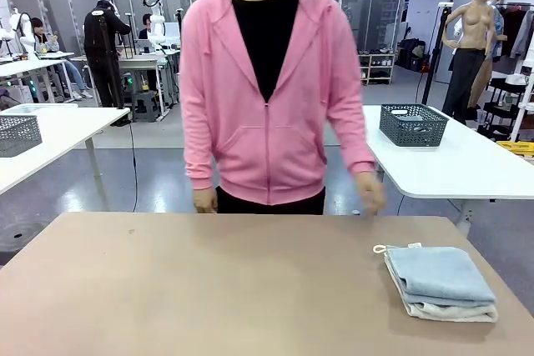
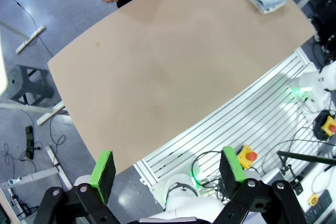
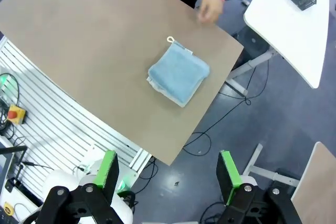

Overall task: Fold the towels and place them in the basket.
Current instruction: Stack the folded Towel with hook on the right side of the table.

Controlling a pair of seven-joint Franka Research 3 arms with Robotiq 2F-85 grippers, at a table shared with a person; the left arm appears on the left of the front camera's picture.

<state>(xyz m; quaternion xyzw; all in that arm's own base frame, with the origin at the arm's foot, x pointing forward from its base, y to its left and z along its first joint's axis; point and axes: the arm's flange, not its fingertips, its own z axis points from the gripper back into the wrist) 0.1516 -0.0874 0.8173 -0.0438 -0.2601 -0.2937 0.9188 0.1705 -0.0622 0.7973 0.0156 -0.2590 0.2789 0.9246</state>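
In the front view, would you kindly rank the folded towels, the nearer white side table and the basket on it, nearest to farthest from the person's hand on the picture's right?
1. The white side table, just behind and beside the person's hand.
2. The folded towels, below the hand, on the brown table's right side.
3. The basket, up on that white table, farther back.
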